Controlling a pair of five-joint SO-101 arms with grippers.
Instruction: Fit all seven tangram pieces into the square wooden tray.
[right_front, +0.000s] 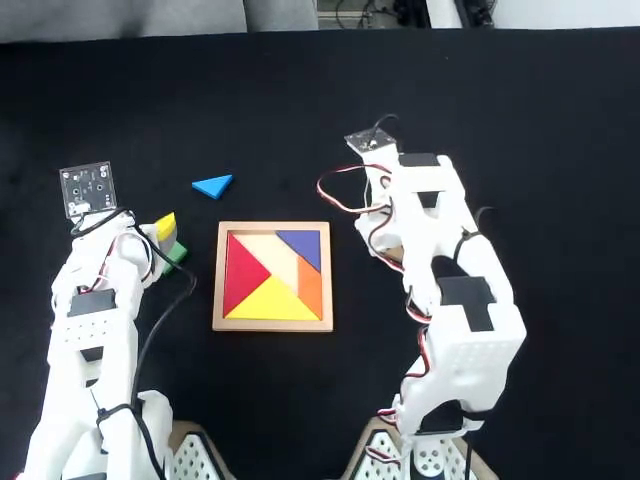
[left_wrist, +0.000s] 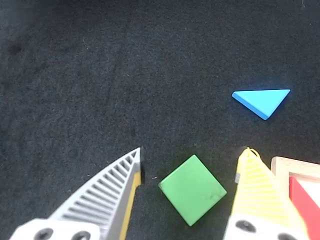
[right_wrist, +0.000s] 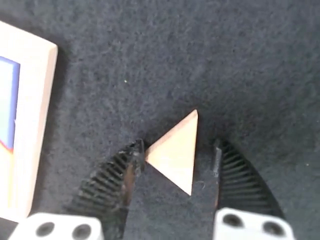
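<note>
The square wooden tray (right_front: 272, 325) lies mid-table and holds red, yellow, blue and orange pieces. A green square (left_wrist: 192, 189) rests on the black cloth between the fingers of my open left gripper (left_wrist: 192, 150), which touches neither side of it; this spot is just left of the tray (left_wrist: 295, 167). A blue triangle (left_wrist: 262, 100) lies farther off, beyond the tray's far left corner (right_front: 213, 185). My right gripper (right_wrist: 177, 145) stands open around a pale wooden triangle (right_wrist: 175, 152) right of the tray (right_wrist: 35, 125). One black finger (right_wrist: 132, 165) touches the triangle's corner.
Black cloth covers the whole table. The right arm's body (right_front: 440, 250) hides its gripper and the pale triangle from above. The left arm (right_front: 95, 310) runs along the left side. Open cloth lies beyond the tray.
</note>
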